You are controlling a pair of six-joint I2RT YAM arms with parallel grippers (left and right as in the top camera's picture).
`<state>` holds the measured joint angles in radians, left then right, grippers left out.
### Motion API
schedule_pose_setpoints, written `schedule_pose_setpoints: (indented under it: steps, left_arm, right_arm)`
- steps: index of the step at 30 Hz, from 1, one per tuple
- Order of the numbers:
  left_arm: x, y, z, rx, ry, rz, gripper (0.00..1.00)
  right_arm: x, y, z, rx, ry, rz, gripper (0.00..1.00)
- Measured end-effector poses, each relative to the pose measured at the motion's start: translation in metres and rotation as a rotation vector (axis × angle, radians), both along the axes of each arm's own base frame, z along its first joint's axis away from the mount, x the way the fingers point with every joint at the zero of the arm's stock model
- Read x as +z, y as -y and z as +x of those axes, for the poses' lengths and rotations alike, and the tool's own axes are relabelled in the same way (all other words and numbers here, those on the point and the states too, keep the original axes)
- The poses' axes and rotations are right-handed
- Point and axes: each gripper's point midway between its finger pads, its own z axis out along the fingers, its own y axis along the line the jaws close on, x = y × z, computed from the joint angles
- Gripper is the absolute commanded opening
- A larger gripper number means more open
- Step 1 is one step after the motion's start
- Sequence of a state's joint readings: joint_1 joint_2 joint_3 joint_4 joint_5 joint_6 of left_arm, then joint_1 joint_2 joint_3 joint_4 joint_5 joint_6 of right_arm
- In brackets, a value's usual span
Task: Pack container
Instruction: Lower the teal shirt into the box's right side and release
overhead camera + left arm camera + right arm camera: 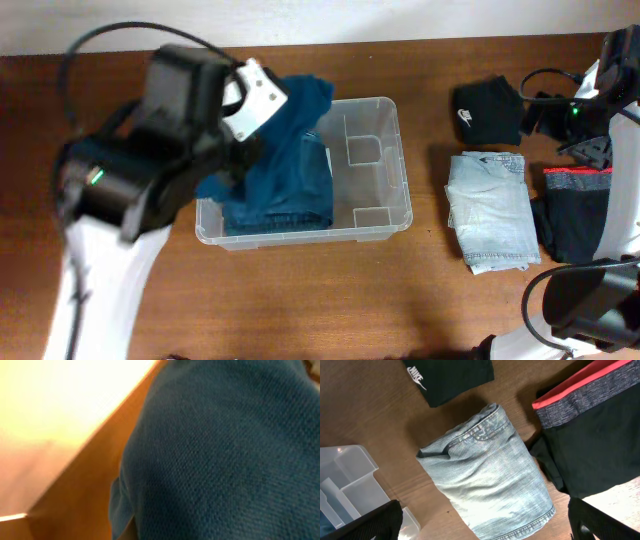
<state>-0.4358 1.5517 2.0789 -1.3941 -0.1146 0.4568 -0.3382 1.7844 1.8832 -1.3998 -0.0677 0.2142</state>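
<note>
Right gripper: fingers spread wide, empty, above the folded light jeans.
Folded light jeans: flat on the table, right of the container; a black garment with a red waistband lies just right of them.
Container: mid-table, its left half filled with blue clothing.
Left gripper: over the container's far left, holding the blue knit.
Black Nike garment: far right.

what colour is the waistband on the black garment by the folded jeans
Red edge over a speckled grey waistband, clearest in the right wrist view.
</note>
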Motion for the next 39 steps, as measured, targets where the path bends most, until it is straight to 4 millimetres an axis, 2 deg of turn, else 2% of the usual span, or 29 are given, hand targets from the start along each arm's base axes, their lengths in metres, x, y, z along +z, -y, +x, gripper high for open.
schedule_pose_setpoints:
  steps: [6,10,13,17,24,27,33,39]
  left_arm:
    - [-0.064,0.018,0.035,0.051,-0.177,0.029,0.01]
    - [-0.086,0.024,0.045,0.099,-0.236,0.018,0.01]
    - [-0.085,0.033,0.049,0.108,-0.236,-0.047,0.01]
    - [-0.073,0.056,0.054,0.086,-0.229,-0.19,0.0]
    - [-0.034,0.102,0.063,0.035,-0.214,-0.502,0.01]
    - [-0.025,0.113,0.062,0.038,-0.239,-0.596,0.01]
    - [-0.027,0.118,0.053,0.1,-0.33,-0.669,0.01]
    - [-0.038,0.124,0.047,0.166,-0.445,-0.723,0.01]
  right_arm:
    - [0.0,0.0,0.0,0.0,0.0,0.0,0.98]
    - [0.0,0.0,0.0,0.0,0.0,0.0,0.98]
    - [0.0,0.0,0.0,0.0,0.0,0.0,0.98]
    - [0.0,0.0,0.0,0.0,0.0,0.0,0.98]
    - [0.0,0.0,0.0,0.0,0.0,0.0,0.98]
    - [0.0,0.0,0.0,0.0,0.0,0.0,0.98]
    - [0.0,0.0,0.0,0.0,0.0,0.0,0.98]
    - [0.0,0.0,0.0,0.0,0.0,0.0,0.98]
